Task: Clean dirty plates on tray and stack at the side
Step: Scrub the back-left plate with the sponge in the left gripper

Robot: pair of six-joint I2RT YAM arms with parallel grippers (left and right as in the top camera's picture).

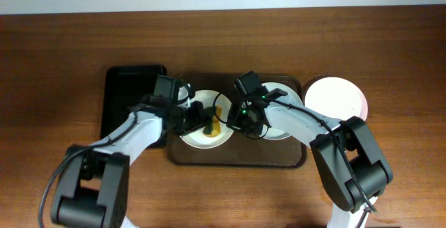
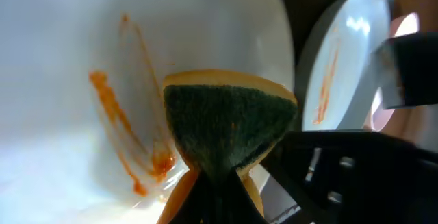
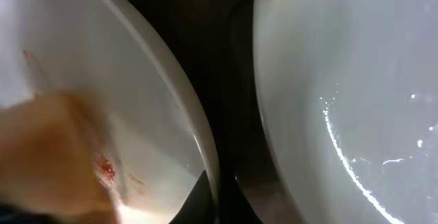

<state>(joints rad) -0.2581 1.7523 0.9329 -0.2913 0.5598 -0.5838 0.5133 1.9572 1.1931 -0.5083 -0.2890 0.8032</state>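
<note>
The dark brown tray (image 1: 237,157) holds two white plates. The left plate (image 1: 197,137) has orange-red sauce streaks (image 2: 109,107). My left gripper (image 1: 201,122) is shut on a yellow sponge with a green scouring face (image 2: 229,121), and the sponge presses on this plate. My right gripper (image 1: 233,120) is shut on the right rim of the same plate (image 3: 171,101). The second plate (image 1: 279,130), also streaked (image 2: 335,66), lies under my right arm and shows in the right wrist view (image 3: 356,80). A third white plate (image 1: 336,97) lies on the table right of the tray.
A smaller black tray (image 1: 132,88) lies left of the brown tray, under my left arm. The wooden table (image 1: 63,67) extends around both trays. A pale wall edge runs along the back.
</note>
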